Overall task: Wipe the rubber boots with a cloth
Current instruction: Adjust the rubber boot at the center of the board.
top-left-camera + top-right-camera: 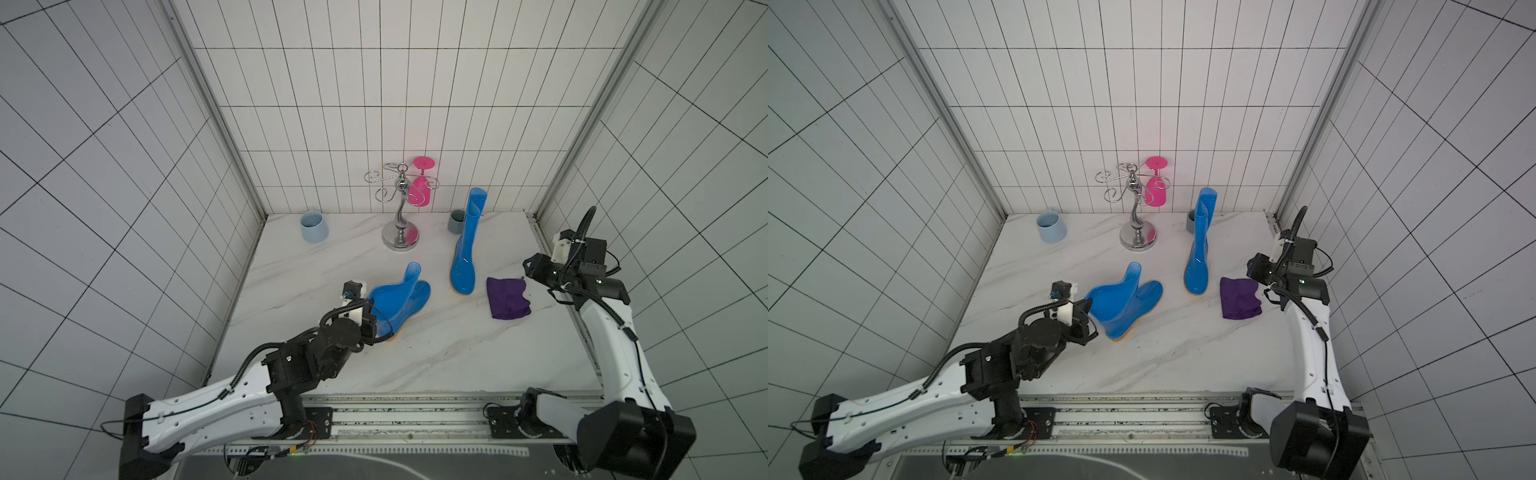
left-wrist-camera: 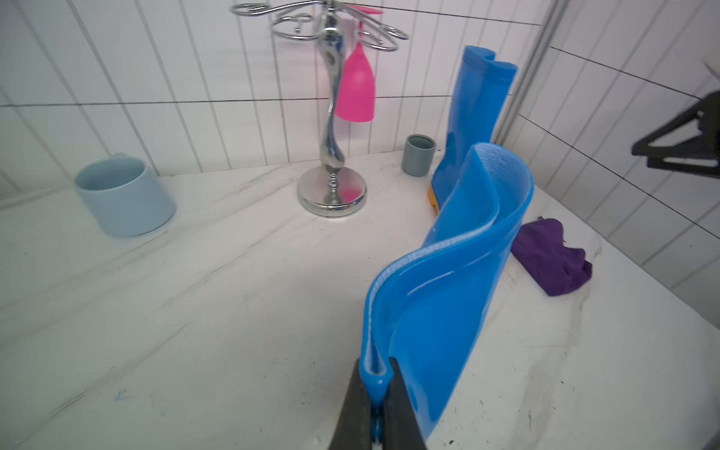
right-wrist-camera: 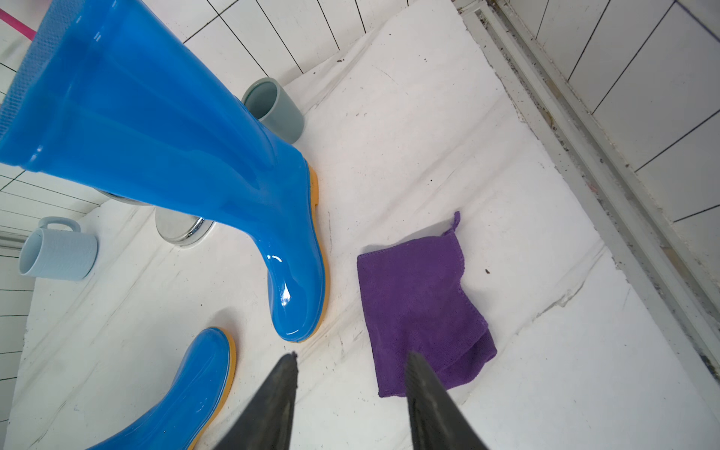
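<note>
Two rubber boots (image 1: 432,282) are on the white marbled table (image 1: 436,353), both glossy blue with orange-yellow soles. The farther boot (image 1: 465,257) stands upright by itself, toe toward the arms, just in front of the grey cup (image 1: 457,221). The nearer boot (image 1: 399,299) rests on its sole closer to the left arm, its soft shaft bent over and flattened. The left gripper (image 2: 376,366) is clenched on the rim of that shaft, with the blue edge pinched between its two dark fingers (image 2: 401,405). There is one cloth (image 1: 507,297), a dark-purple rag partly folded at one corner, lying flat on the table just beside the farther boot's foot and not touching it. The right gripper (image 3: 352,356) hangs over the near edge of the cloth with its two fingers spread and nothing between them. Two cups stand along the back wall: the grey one and a larger pale-blue mug (image 1: 314,226). Between them is a single chrome stand (image 1: 400,224), with one pink glass (image 1: 417,191) hanging upside down from it.
</note>
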